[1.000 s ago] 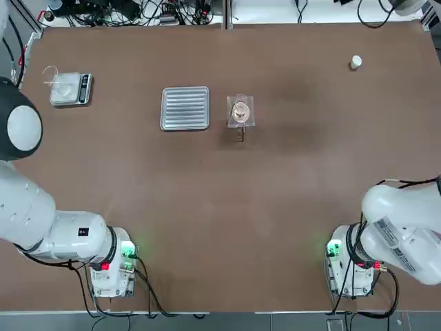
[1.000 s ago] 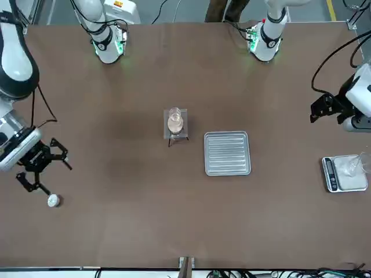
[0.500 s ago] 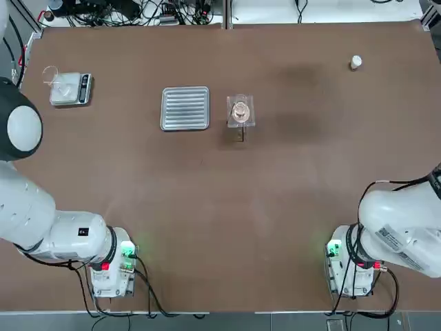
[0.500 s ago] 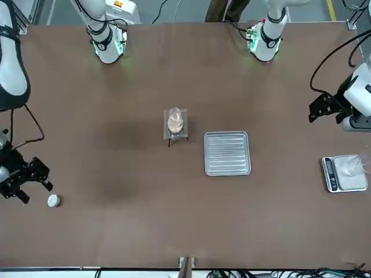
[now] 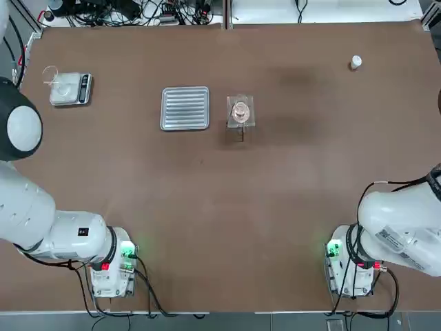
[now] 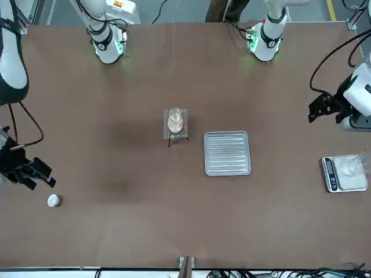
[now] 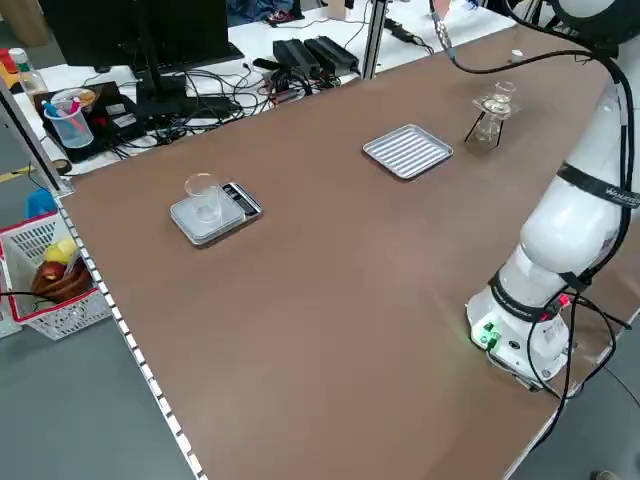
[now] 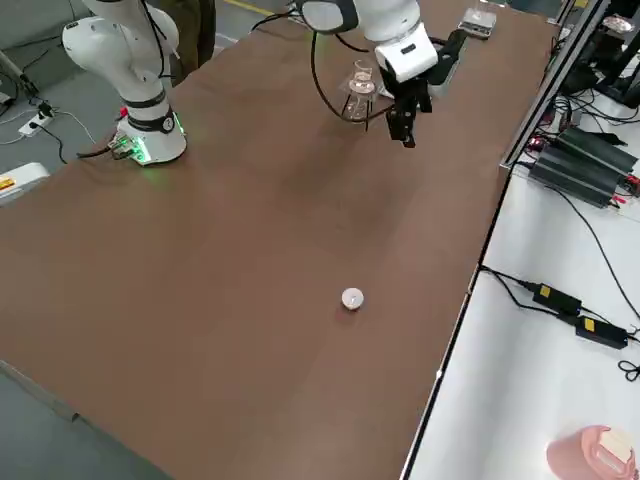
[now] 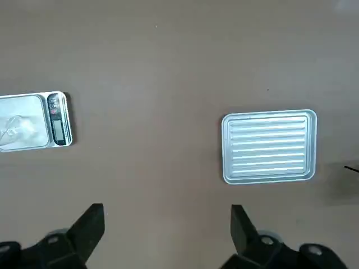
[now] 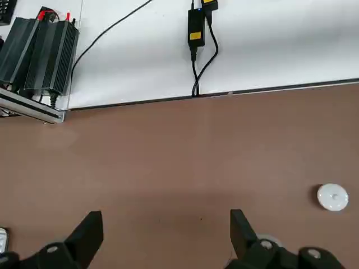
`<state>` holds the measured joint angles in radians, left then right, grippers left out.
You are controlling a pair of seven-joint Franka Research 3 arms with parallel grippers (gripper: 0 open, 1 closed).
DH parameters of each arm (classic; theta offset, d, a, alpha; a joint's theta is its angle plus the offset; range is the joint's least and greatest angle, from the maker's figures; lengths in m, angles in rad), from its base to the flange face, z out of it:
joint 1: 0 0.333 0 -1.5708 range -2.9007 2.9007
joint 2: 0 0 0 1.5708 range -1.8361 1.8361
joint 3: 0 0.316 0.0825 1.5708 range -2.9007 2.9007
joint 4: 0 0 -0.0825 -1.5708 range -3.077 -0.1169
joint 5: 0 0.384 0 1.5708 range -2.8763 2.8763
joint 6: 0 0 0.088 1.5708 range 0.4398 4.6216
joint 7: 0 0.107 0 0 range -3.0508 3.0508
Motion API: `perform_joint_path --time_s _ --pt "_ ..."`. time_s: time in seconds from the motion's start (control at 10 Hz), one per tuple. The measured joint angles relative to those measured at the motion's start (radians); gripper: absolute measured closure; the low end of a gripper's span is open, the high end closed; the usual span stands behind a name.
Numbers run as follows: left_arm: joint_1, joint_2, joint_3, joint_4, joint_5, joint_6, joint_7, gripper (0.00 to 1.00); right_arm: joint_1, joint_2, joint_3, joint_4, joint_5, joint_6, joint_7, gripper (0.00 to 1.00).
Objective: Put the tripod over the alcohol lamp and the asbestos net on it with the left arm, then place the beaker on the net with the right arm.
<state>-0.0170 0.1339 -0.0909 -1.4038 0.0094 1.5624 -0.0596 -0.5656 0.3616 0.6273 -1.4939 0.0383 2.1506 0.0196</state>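
**Beaker stands on the stacked net; both grippers empty and wide**

The overhead view shows neither gripper; only the arm bases and white links appear at its lower edge. The front view supplies both: the right gripper (image 6: 36, 175) at the table's edge, near the small white cap (image 6: 53, 200), and the left gripper (image 6: 326, 108) high above the table, near the scale (image 6: 344, 173).

The stack sits mid-table, well apart from both grippers. From overhead the asbestos net (image 5: 240, 112) reads as a grey square with the beaker (image 5: 240, 110) on its pinkish disc. The left side view shows what this hides: the tripod (image 7: 484, 125) legs under the net, with the beaker upright on top. The alcohol lamp below the net cannot be made out in any view.

The ribbed silver tray (image 9: 269, 146) lies just beside the stack, ahead of the left gripper in its wrist view; the stack itself is cut off there except for one dark leg tip at the frame edge. The clear vessel on the scale is faint and partly cropped.

Left gripper: fingers (image 9: 90, 225) spread wide, nothing between them, touching nothing. Right gripper: fingers (image 10: 90, 231) likewise wide and empty over bare table, the white cap off to one side.
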Motion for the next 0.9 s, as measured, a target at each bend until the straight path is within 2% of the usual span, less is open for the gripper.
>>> perform_joint_path --time_s 0.3,0.8,0.9 --pt "0.0 0.0 -0.001 0.0 0.0 0.0 0.0 0.0 0.03 -0.016 0.0 0.019 -0.047 -0.046 0.063 0.0" --pt "0.0 0.0 -0.001 0.0 0.0 0.0 -0.001 0.0 0.046 -0.036 -0.002 0.028 -0.059 -0.109 0.112 0.0" --pt "0.0 0.0 -0.001 0.0 0.0 0.0 -0.001 0.0 0.075 -0.039 -0.026 0.043 -0.063 -0.132 0.121 0.0"
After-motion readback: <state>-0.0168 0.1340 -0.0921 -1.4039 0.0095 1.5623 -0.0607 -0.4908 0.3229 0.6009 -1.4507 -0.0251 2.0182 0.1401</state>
